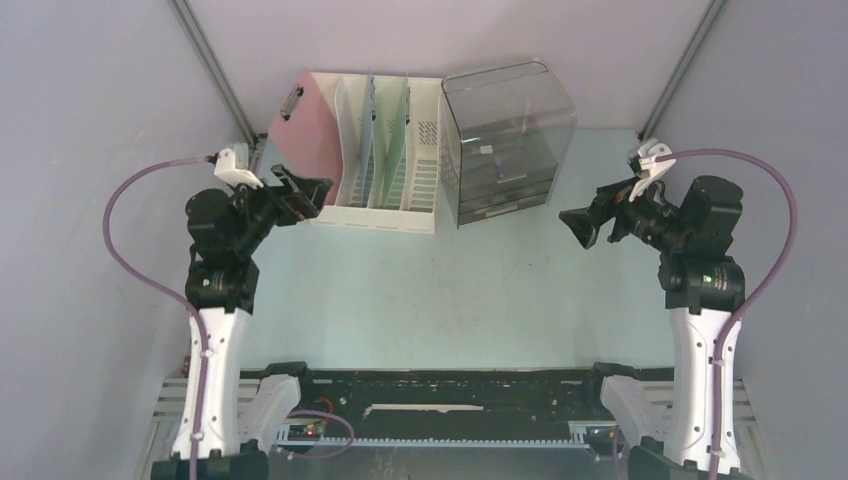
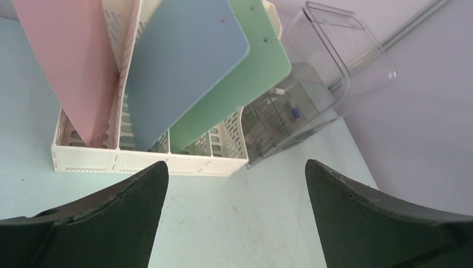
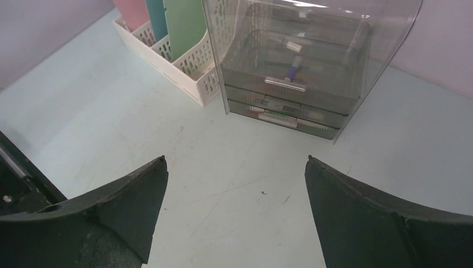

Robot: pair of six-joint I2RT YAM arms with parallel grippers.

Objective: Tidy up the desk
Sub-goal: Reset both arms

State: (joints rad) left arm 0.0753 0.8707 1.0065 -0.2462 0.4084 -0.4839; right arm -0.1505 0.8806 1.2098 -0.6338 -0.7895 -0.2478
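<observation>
Grey walls box in our mint-green worktop (image 1: 450, 290), and we spot nothing loose on its open middle. At the far edge stands the white file rack (image 1: 372, 214), with the pink clipboard (image 1: 305, 125), blue board (image 2: 184, 67) and green board (image 2: 245, 84) slotted in. The smoky drawer unit (image 1: 510, 140) sits just beside it, pens inside. Our left pincer (image 2: 237, 163) is spread wide and carries nothing, and our right pincer (image 3: 237, 159) likewise. We'd call the tidying all but done.

The bench (image 1: 430, 300) looks smooth and matt, faintly scuffed. At the far side, the file rack (image 1: 425, 180) is cream perforated plastic. The pink clipboard (image 1: 310, 130) is smooth and matt, with a metal clip (image 1: 291, 102). The drawer unit (image 1: 510, 130) is glossy, smoky clear plastic.
</observation>
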